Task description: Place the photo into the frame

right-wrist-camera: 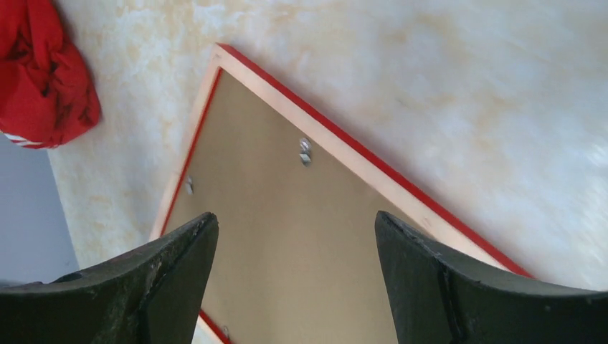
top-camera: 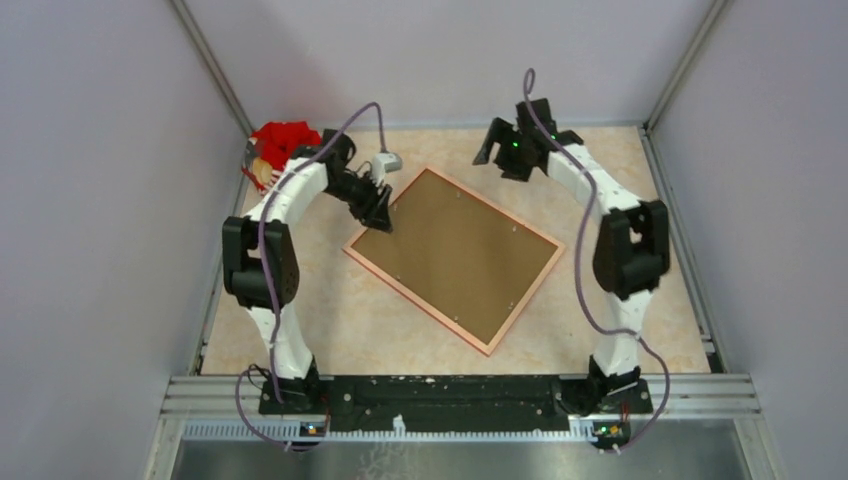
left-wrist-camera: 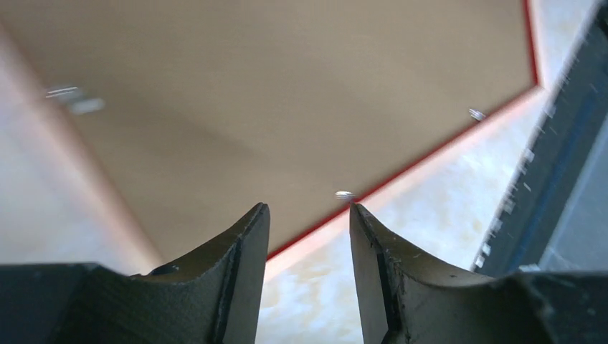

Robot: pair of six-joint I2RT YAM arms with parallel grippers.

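- Brown hardboard faces up on the desk point(top-camera: 620, 330). What could fail from here?
- Judgement only: the frame point(right-wrist-camera: 358, 166) lies loose and face down mid-desk, so any sideways push would slide or spin it. The backing panel point(top-camera: 455, 255) sits inside the rim, and a lift at one edge could tip it out. The left gripper point(left-wrist-camera: 308, 215) hangs low over the frame's left corner, fingers parted and holding nothing; a descent there could snag the rim. The right gripper point(right-wrist-camera: 294, 222) hovers above the far corner, fingers spread wide and empty. The metal tabs point(right-wrist-camera: 305, 150) are small, and fingers could slip off them.
- And the photo?
- Not visible in any view. Whether it sits beneath the panel cannot be told.
- Orientation of the frame?
- Flat, pale-rimmed back up, red front down. The long axis runs diagonally, from far left to near right. One corner points at the far wall, the opposite corner at the arm bases.
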